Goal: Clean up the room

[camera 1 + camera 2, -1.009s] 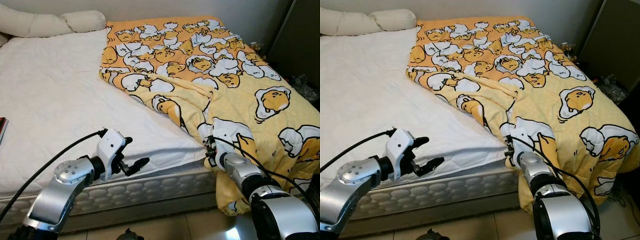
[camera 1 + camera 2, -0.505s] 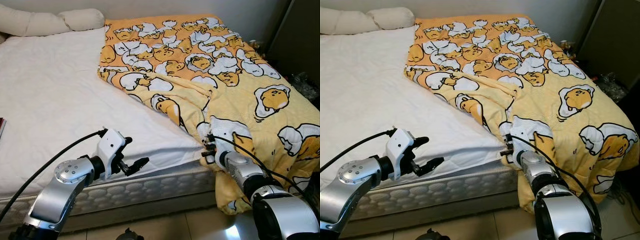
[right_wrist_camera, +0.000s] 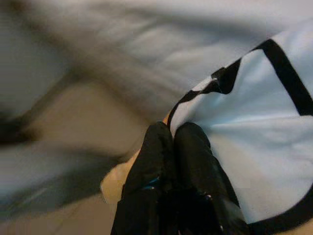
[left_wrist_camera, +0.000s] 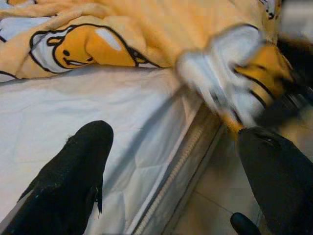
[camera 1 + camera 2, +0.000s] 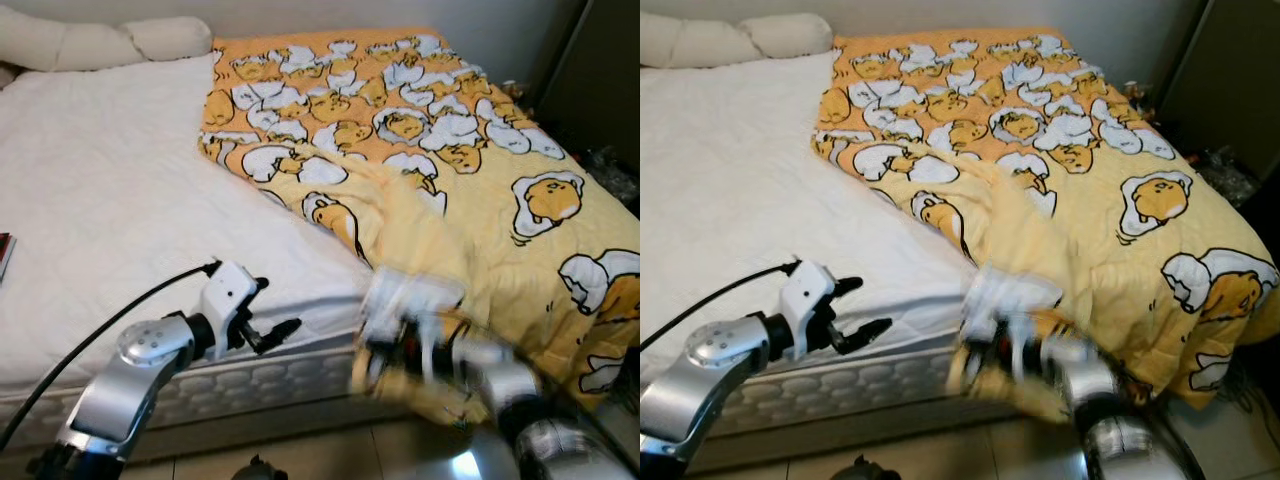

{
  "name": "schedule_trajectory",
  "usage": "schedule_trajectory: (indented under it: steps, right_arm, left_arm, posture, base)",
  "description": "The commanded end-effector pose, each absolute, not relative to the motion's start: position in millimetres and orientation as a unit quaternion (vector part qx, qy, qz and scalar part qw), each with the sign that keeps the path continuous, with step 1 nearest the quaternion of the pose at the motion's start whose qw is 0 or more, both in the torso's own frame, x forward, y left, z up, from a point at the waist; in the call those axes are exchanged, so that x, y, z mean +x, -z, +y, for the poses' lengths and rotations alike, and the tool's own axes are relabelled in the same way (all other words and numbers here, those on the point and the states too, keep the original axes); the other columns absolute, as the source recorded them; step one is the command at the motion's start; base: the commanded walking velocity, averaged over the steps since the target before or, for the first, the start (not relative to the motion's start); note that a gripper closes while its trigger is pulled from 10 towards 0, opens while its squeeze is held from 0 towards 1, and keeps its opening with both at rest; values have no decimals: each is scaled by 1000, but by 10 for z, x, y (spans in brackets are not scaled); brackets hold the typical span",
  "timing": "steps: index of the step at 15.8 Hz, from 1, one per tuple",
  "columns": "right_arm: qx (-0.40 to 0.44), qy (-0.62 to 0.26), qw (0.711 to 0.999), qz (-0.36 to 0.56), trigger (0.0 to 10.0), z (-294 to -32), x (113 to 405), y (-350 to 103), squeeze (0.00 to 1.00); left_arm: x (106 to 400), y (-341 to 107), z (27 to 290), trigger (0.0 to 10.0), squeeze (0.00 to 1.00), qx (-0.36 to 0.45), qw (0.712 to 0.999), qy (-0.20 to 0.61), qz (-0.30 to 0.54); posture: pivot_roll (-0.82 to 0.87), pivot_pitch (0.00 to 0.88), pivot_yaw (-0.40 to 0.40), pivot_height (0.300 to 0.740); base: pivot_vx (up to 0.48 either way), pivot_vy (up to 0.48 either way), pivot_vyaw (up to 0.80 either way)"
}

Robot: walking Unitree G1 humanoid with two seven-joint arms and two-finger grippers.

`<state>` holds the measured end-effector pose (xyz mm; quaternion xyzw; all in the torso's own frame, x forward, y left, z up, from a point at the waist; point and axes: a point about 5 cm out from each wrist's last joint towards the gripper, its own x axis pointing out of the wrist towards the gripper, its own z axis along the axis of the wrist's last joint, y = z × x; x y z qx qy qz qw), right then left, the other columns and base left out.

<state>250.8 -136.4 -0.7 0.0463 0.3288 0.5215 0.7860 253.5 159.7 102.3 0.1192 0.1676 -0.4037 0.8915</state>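
Yellow blanket (image 5: pixel 480 200) corner sits clamped in right gripper (image 3: pixel 173 134); left gripper (image 4: pixel 171 161) gapes.

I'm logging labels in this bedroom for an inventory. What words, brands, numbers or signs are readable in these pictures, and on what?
None can be read.
The quilt bears only cartoon egg pictures, no lettering.
The book at the bed's left edge is cut off; any print there is too small to tell.
The left gripper and the right gripper, which pinches the quilt, show no markings.
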Motion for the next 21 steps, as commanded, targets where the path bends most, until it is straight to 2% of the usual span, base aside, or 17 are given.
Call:
schedule_trajectory:
  steps: [1, 2, 3, 4, 5, 6, 7, 8, 9, 10, 13, 16, 20, 21]
  right_arm:
    - [66, -576, 747, 326, 0, -1230, 2414, -48, 0]
    - [77, -590, 734, 326, 0, -1190, 2363, -59, 0]
    - [107, -647, 677, 334, 0, -1096, 2166, -136, 0]
    - [113, -661, 660, 339, 0, -1084, 2111, -158, 0]
    - [87, -682, 626, 369, 0, -1127, 1981, -133, 0]
    - [52, -676, 638, 364, 0, -1145, 1983, -93, 0]
    - [7, -647, 674, 356, 10000, -1163, 2045, -31, 0]
    - [-13, -578, 742, 338, 10000, -1169, 2220, 2, 0]
    - [-10, -558, 762, 329, 10000, -1165, 2274, -15, 133]
    - [12, -531, 785, 318, 10000, -1150, 2339, -88, 1000]
    - [14, -526, 795, 302, 10000, -1120, 2359, -152, 1000]
    - [-21, -499, 812, 300, 10000, -1134, 2401, -109, 1000]
    - [1, -429, 869, 246, 10000, -1232, 2600, -300, 1000]
    - [10, -395, 891, 225, 10000, -1288, 2666, -367, 1000]
  left_arm:
    - [2549, -1048, 1586, 10000, 0, 126, 889, 410, 163]
    - [2544, -1047, 1591, 10000, 0, 127, 888, 411, 164]
    - [2504, -1041, 1606, 10000, 0, 126, 883, 419, 170]
    - [2492, -1040, 1611, 10000, 0, 127, 881, 421, 172]
    - [2464, -1029, 1625, 10000, 0, 126, 879, 424, 176]
    - [2454, -1023, 1631, 10000, 0, 126, 879, 424, 177]
    - [2445, -1012, 1637, 10000, 0, 128, 878, 424, 180]
    - [2452, -996, 1632, 10000, 0, 134, 879, 421, 180]
    - [2460, -997, 1625, 10000, 0, 135, 880, 420, 179]
    - [2473, -1004, 1612, 10000, 0, 135, 881, 419, 177]
    - [2503, -991, 1598, 10000, 0, 135, 881, 417, 176]
    - [2608, -975, 1579, 10000, 0, 137, 890, 400, 173]
    - [2805, -912, 1524, 10000, 0, 111, 917, 346, 163]
    - [2890, -877, 1440, 10000, 0, 88, 923, 340, 156]
  posture:
    - [-12, 0, 45, 740]
    - [-9, 0, 46, 740]
    - [-2, 0, 46, 740]
    - [2, 0, 47, 740]
    - [1, 0, 47, 740]
    - [-1, 0, 47, 740]
    - [-2, 0, 47, 740]
    - [-1, 0, 46, 740]
    - [-1, 0, 45, 740]
    - [-2, 0, 46, 740]
    - [-17, 0, 45, 740]
    - [-27, 0, 37, 740]
    - [-19, 0, 22, 740]
    - [-27, 0, 22, 740]
  base:
    - [0, 0, 0]
    - [0, 0, 0]
    - [0, 0, 0]
    - [0, 0, 0]
    - [0, 0, 0]
    - [0, 0, 0]
    - [0, 0, 0]
    - [0, 0, 0]
    - [0, 0, 0]
    - [0, 0, 0]
    - [0, 0, 0]
    - [0, 0, 0]
    - [0, 0, 0]
    - [0, 0, 0]
